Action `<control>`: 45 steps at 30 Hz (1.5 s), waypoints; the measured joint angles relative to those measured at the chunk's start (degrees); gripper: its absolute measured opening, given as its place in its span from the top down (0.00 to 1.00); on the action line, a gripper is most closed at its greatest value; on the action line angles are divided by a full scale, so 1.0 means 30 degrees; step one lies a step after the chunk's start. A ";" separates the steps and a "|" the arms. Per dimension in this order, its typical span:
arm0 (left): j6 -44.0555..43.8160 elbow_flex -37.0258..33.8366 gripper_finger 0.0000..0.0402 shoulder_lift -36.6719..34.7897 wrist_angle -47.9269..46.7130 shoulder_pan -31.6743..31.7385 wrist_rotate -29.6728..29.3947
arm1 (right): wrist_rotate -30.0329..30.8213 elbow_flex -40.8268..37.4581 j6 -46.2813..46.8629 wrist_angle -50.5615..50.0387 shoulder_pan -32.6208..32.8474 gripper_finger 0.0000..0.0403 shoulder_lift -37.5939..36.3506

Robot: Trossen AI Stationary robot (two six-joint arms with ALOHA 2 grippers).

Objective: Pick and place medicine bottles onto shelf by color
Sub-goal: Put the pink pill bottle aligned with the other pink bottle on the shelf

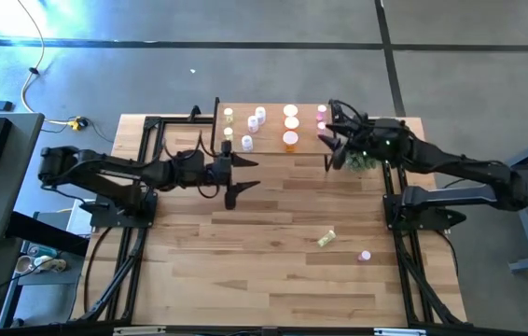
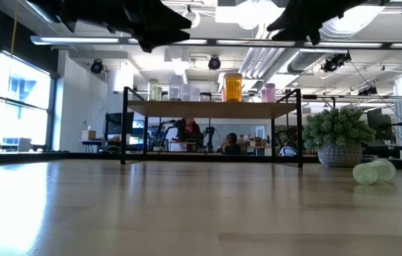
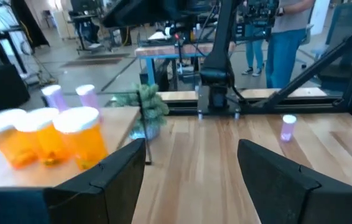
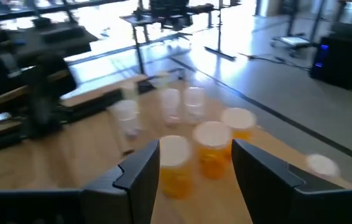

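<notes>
Shelf (image 1: 273,149) is set at the 12 o'clock edge of the tabletop (image 1: 273,271). Bottles stand on it in colour groups: white or clear ones (image 1: 248,144) at its 9 o'clock end beside two yellow-green ones (image 1: 229,116), orange ones (image 1: 290,141) in the middle, pink ones (image 1: 321,114) at the 3 o'clock end. The grouping is judged to follow the sorting rule, each colour kept to its own patch so a later bottle has an obvious slot.

Two bottles are not yet shelved. A yellow-green bottle (image 1: 326,238) lies on its side toward 4 o'clock on the tabletop, and a pink bottle (image 1: 365,255) stands just beyond it, farther toward 4 o'clock. Both are well apart from the shelf.

The left gripper (image 1: 238,177) is held at the shelf's 9 o'clock front corner. Its fingers are spread and nothing is seen between them in the left wrist view (image 3: 191,171). The right gripper (image 1: 334,149) is held above the shelf's 3 o'clock end, beside the potted plant (image 1: 362,161). Its fingers are parted and point toward the orange bottles and nothing is grasped (image 4: 194,165).

The task is judged nearly complete. The lying bottle is likely to roll when approached.
</notes>
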 joint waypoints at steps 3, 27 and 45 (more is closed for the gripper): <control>0.0140 0.0000 0.39 -0.1344 -0.1036 0.0132 -0.0205 | -0.0031 0.0000 -0.0492 0.0770 0.1311 0.53 -0.0194; -0.2242 -0.0892 0.39 -0.4010 -0.4174 -0.2432 -0.0429 | 0.1092 0.0000 0.5535 -0.2301 1.0310 0.53 0.0341; -0.4224 -0.1253 0.39 -0.0583 -0.2840 -0.5607 -0.4260 | 0.0983 0.0000 1.7498 -0.5377 1.4152 0.53 0.2855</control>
